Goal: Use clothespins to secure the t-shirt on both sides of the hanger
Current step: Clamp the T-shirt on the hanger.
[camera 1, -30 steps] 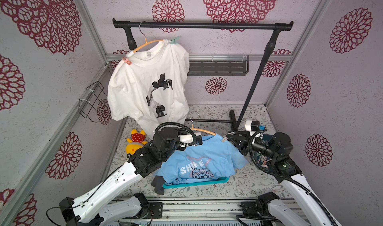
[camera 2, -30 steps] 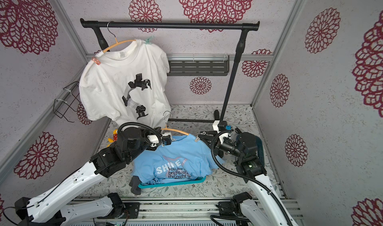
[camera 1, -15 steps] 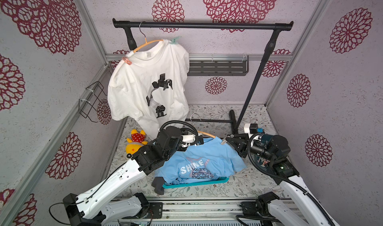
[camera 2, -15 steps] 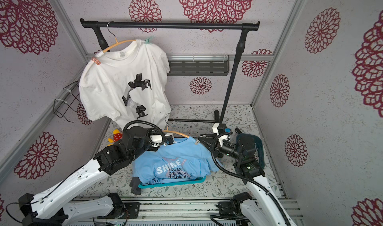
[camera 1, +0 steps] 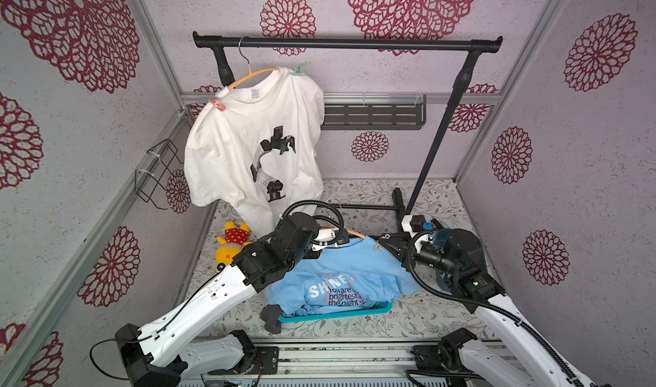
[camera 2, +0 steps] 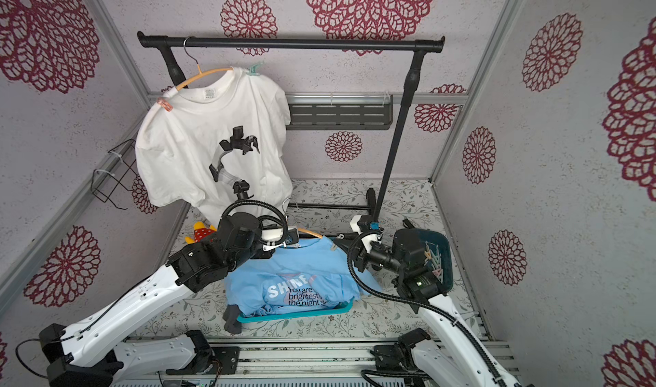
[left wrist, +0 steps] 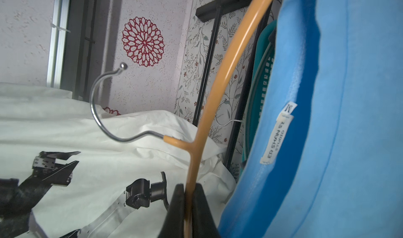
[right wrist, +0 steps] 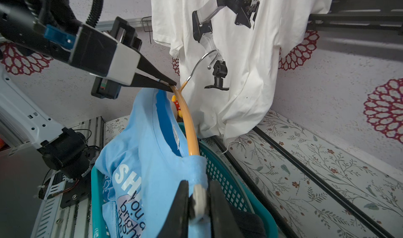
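A: Left gripper (right wrist: 169, 85)?

B: Pinched tight on the orange hanger (right wrist: 189, 127), on the arm just beside where the metal hook joins. The left wrist view shows the same: the orange bar is sandwiched between the jaws, no gap.

A: Right gripper (right wrist: 197, 204)?

B: Nearly closed on a whitish clothespin (right wrist: 198, 198). The pin's long axis runs along the fingers, with its front end pointing out past the tips.

A: Where's the target from those jaws?

B: Straight ahead, at the tips. The blue t-shirt (right wrist: 148, 149) shoulder drapes over the near end of the hanger arm, and the fabric touches the pin's front end. The arm then runs away from the right jaws, up to the left pinch. The pin lies roughly in line with it rather than across.

A: Is the pin biting the hanger?

B: Can't tell, cloth hides the mouth.

A: Other shoulder?

B: Beyond the left jaws, on the far side from the right ones. The left arm is nearer but is busy holding the hanger. My guess is the right arm does both.

A: More pins?

B: Spare clothespins (camera 2: 433, 262) sit in the dark blue tray (camera 2: 443, 241), behind the right wrist. The shirt hem sits in the teal basket (right wrist: 220, 175) under both jaws.
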`<state>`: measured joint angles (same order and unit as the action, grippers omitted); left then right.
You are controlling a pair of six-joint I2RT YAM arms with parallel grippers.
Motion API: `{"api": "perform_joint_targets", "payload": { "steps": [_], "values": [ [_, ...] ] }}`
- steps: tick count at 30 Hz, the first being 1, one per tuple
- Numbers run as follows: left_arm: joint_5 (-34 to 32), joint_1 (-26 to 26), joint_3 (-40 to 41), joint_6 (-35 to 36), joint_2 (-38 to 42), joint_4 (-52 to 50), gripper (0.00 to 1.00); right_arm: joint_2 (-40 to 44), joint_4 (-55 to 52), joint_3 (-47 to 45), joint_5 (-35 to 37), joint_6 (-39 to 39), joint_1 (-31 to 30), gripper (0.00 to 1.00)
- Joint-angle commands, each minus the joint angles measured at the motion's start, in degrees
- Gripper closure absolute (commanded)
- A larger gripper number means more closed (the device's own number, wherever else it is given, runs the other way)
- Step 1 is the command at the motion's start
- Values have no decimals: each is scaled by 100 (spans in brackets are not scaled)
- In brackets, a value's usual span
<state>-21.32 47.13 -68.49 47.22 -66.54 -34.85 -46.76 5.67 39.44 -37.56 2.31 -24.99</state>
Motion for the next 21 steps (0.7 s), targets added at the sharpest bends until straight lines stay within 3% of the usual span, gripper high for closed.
{"api": "perform_joint_targets", "payload": {
  "steps": [1,8,16,21],
  "values": [
    [58,-80,-348,-607,22,794,100,-34,-370,26,59,335,-180,100],
    [-17,-210,-397,-805,-43,891,100,66,-218,-74,288,356,-239,100],
    [61,-245,-444,-995,19,904,100,98,972,-554,435,-493,-241,100],
    [278,-240,-187,-783,232,1235,100,33,917,-538,521,-663,-242,100]
  ]
}}
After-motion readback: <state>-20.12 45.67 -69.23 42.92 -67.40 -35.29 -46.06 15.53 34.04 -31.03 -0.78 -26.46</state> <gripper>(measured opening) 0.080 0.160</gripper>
